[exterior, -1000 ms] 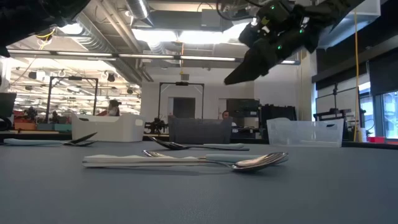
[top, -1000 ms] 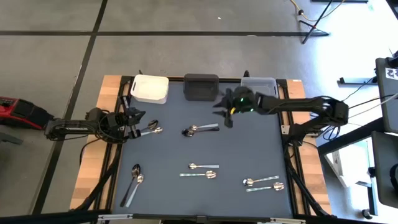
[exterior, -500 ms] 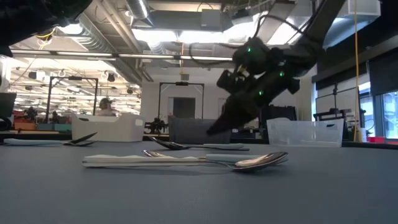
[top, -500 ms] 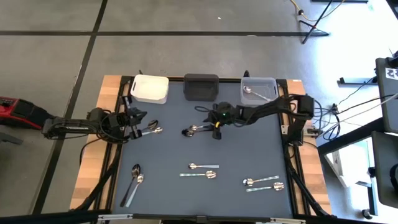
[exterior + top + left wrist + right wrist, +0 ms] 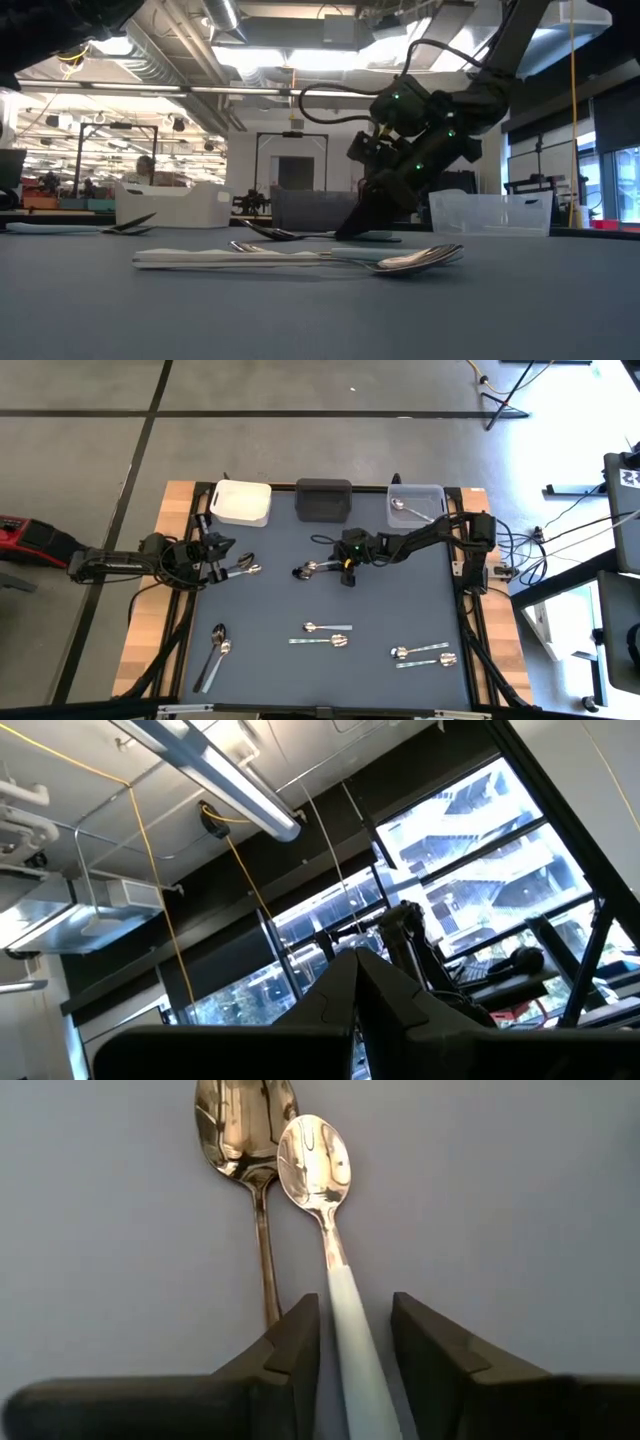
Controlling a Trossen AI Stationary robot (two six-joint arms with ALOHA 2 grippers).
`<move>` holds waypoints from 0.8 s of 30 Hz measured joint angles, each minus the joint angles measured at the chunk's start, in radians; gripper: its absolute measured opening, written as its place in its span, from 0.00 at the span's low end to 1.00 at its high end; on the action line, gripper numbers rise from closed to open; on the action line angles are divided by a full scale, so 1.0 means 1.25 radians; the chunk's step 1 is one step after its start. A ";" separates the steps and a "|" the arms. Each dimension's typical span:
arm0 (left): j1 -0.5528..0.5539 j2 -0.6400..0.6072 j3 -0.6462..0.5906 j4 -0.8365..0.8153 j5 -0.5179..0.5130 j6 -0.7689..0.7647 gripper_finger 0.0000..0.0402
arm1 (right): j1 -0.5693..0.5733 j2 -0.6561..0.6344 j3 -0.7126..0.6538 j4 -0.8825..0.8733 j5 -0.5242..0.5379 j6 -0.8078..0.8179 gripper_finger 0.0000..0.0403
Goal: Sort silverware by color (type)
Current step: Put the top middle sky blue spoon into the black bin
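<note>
Both spoons under the right pincer [image 5: 355,1355] are mirror-glossy metal; the pale-handled spoon [image 5: 318,1170] has a smooth matt handle. The table [image 5: 500,1200] is matt grey, its edges [image 5: 142,640] bare wood.

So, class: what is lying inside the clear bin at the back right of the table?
One silver spoon lies inside the clear bin, seen from above. The low view shows only the bin's wall, so nothing there tells whether anything else lies beside the spoon.
</note>
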 joint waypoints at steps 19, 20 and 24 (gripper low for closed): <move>0.000 0.000 -0.001 0.011 0.003 0.005 0.01 | -0.001 -0.068 -0.004 -0.015 0.024 -0.066 0.05; 0.000 0.000 -0.001 0.011 0.002 0.005 0.01 | -0.001 -0.084 -0.003 -0.010 0.038 -0.081 0.04; 0.000 0.000 -0.001 0.011 0.003 0.005 0.01 | -0.001 -0.143 0.003 -0.009 0.127 -0.140 0.04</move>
